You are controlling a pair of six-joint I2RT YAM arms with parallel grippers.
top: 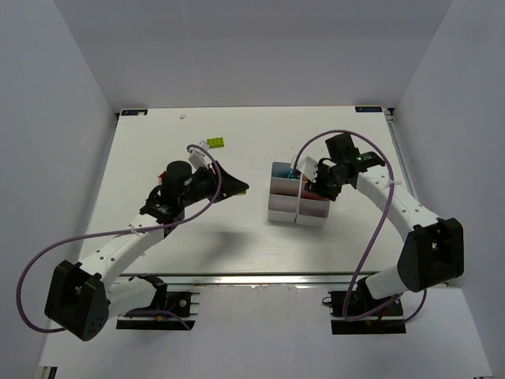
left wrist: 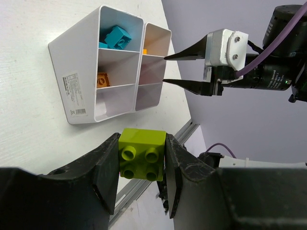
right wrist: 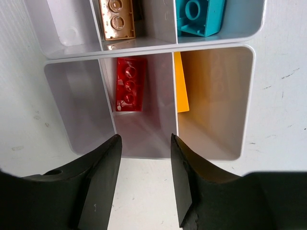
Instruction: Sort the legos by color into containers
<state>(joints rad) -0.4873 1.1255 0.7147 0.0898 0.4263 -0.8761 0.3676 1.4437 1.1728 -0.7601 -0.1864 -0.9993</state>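
Observation:
My left gripper [left wrist: 142, 143] is shut on a lime green lego [left wrist: 142, 155] and holds it above the table, left of the white six-bin container [left wrist: 76, 72]. In the top view the left gripper [top: 239, 188] is a short way left of the container [top: 286, 212]. My right gripper [right wrist: 146, 143] is open and empty, above the container's [right wrist: 72, 139] right edge, at the bin with a red lego [right wrist: 129, 84]. Other bins hold an orange lego [right wrist: 116, 19], a cyan lego [right wrist: 199, 14] and a yellow lego [right wrist: 181, 88]. The right gripper [top: 311, 188] is over the container's right side.
A yellowish-green lego [top: 213, 144] lies on the table behind the left gripper. The table's near edge has a metal rail [top: 260, 276]. White walls enclose the table on the left, right and back.

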